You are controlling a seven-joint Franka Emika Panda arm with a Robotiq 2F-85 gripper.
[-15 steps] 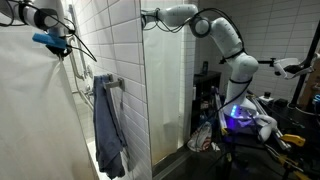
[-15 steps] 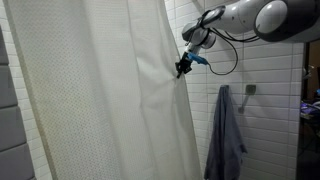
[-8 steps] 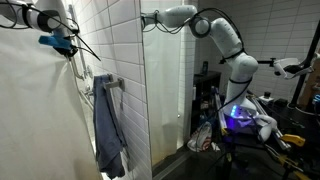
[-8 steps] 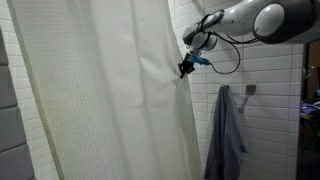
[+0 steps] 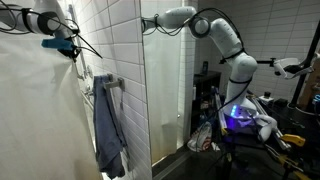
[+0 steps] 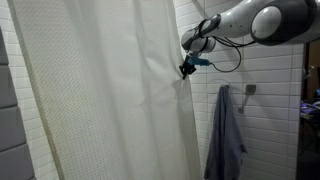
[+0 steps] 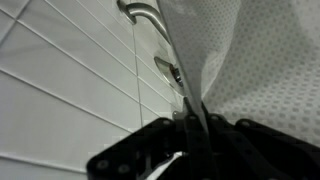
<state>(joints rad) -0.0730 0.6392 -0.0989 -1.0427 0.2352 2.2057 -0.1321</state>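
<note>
Shower curtain (image 6: 100, 90) hanging before the tiled wall (image 6: 275, 95), claw (image 6: 184, 68) at its edge (fabric between the fingers in the wrist view), towel (image 6: 226, 135) on the wall beside, lower down

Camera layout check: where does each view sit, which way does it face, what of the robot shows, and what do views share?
Exterior view: outside the stall, looking along the tiled partition; arm and base show as a reflection right of it, gripper at the shower curtain on the left.
Exterior view: facing the shower curtain head-on; forearm and gripper enter from upper right.
Wrist view: looks along the gripper at the pinched shower curtain and wall tiles.
Shared: both exterior views show gripper, shower curtain and grey towel.
</note>
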